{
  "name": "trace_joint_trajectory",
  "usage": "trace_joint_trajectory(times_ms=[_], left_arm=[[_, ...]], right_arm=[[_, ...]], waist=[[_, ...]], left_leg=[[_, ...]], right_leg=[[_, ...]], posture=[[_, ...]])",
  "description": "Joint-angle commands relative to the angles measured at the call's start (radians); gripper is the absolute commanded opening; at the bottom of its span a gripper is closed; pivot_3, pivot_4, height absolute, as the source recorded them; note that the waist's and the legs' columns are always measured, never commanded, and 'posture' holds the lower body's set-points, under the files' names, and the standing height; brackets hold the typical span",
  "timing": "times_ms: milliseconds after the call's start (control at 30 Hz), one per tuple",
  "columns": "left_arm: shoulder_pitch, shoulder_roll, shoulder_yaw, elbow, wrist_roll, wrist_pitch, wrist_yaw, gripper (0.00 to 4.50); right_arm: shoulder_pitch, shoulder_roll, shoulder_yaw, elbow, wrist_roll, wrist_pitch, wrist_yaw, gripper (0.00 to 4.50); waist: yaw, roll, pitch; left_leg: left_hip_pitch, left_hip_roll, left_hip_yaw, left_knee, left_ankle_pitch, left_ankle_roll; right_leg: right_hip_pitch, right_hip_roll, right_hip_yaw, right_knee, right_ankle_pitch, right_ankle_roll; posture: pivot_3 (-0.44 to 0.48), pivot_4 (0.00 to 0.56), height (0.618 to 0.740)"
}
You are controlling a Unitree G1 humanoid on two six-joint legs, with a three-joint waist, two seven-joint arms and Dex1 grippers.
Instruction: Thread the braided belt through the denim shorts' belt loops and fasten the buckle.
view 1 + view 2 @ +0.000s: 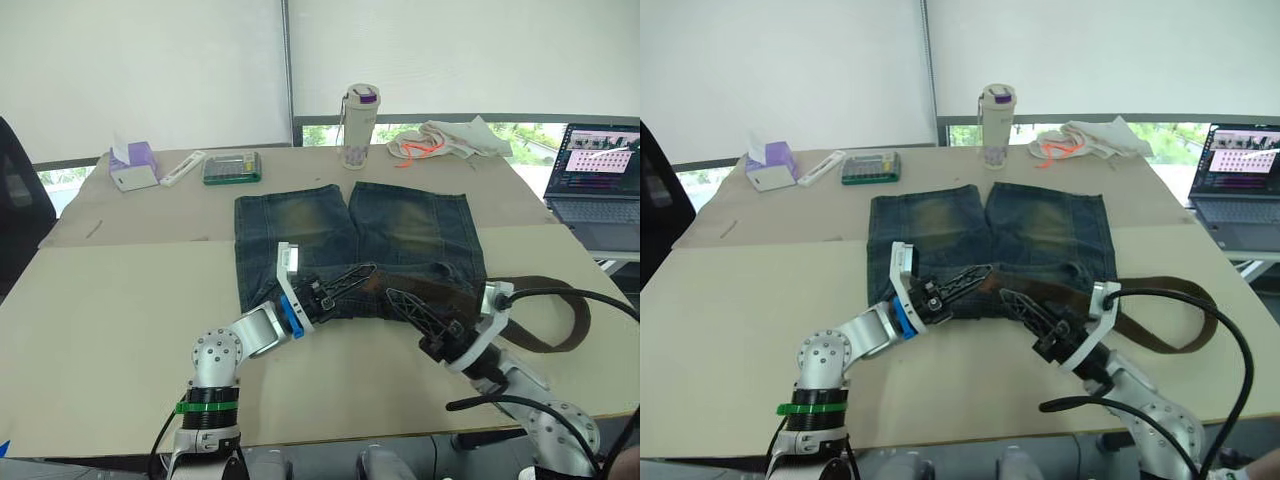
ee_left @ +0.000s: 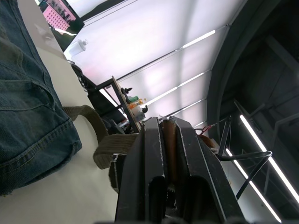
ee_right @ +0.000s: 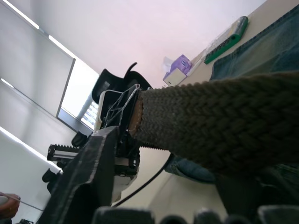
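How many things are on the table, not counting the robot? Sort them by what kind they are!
Clothes and cloth: 3, the denim shorts, the braided belt, a crumpled white cloth
Drink bottles: 1, a white bottle
Tissue boxes: 1, purple
Small gadgets: 2, a green calculator-like thing, a white stick
Laptops: 1
Total: 8

Buckle hidden; belt loops too small to tell; braided belt point(image 1: 560, 300) mid-length covered by right pincer point(image 1: 415, 310).

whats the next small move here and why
Probably the left tool should draw the braided belt further along the waistband of the denim shorts: only that tool grips it there, right tool beside, while a long loop trails off right.
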Motion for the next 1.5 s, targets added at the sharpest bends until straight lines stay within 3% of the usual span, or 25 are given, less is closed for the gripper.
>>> trace_joint_trajectory(times_ms=[33,600,1100,1200,1300,1333,1500], left_arm=[[-0.017,-0.010,0.000,-0.007,-0.019,-0.012,0.001,0.00],[-0.043,-0.006,0.013,0.026,-0.011,-0.015,-0.002,0.00],[-0.043,0.016,0.008,0.056,0.012,-0.019,-0.037,0.00],[-0.041,0.019,0.010,0.057,0.014,-0.020,-0.040,0.00],[-0.041,0.022,0.012,0.059,0.015,-0.019,-0.042,0.00],[-0.041,0.023,0.012,0.059,0.016,-0.019,-0.043,0.00],[-0.041,0.028,0.012,0.065,0.020,-0.022,-0.048,0.00]], right_arm=[[-0.020,0.043,0.005,-0.039,-0.004,-0.061,-0.028,3.96],[0.063,0.133,-0.053,-0.105,0.088,-0.175,-0.091,3.96],[0.073,0.123,-0.044,-0.110,0.105,-0.198,-0.095,3.96],[0.073,0.123,-0.040,-0.107,0.099,-0.197,-0.095,3.29],[0.075,0.124,-0.040,-0.103,0.097,-0.198,-0.097,2.25],[0.076,0.123,-0.041,-0.102,0.096,-0.199,-0.097,1.72],[0.085,0.112,-0.051,-0.099,0.096,-0.197,-0.105,0.15]], waist=[[0.000,0.000,0.000],[-0.001,0.000,0.000],[-0.002,0.000,0.000],[-0.002,0.000,0.000],[-0.002,0.000,0.000],[-0.002,0.000,0.000],[-0.001,0.000,0.000]], left_leg=[[0.000,0.000,0.000,0.000,0.000,0.000],[0.000,0.000,0.000,0.000,0.000,0.000],[-0.001,0.000,-0.001,-0.001,0.000,0.000],[-0.001,0.000,-0.001,-0.001,0.000,0.000],[-0.001,0.000,-0.001,-0.001,0.000,0.000],[-0.001,0.000,-0.001,-0.001,0.000,0.000],[-0.001,0.000,-0.001,-0.001,0.000,0.000]], right_leg=[[0.000,0.000,0.000,0.000,0.000,0.000],[0.000,0.000,0.000,-0.001,-0.001,0.001],[-0.001,0.000,0.000,-0.001,-0.001,0.002],[-0.001,0.000,0.000,-0.001,-0.001,0.002],[-0.001,0.000,0.000,-0.002,-0.001,0.002],[-0.001,0.000,0.000,-0.002,-0.001,0.002],[-0.001,0.000,0.000,-0.002,-0.001,0.002]], posture=[[0.000,0.150,0.740],[0.000,0.150,0.740],[0.000,0.150,0.740],[0.000,0.150,0.740],[0.000,0.150,0.740],[0.000,0.150,0.740],[0.000,0.150,0.740]])
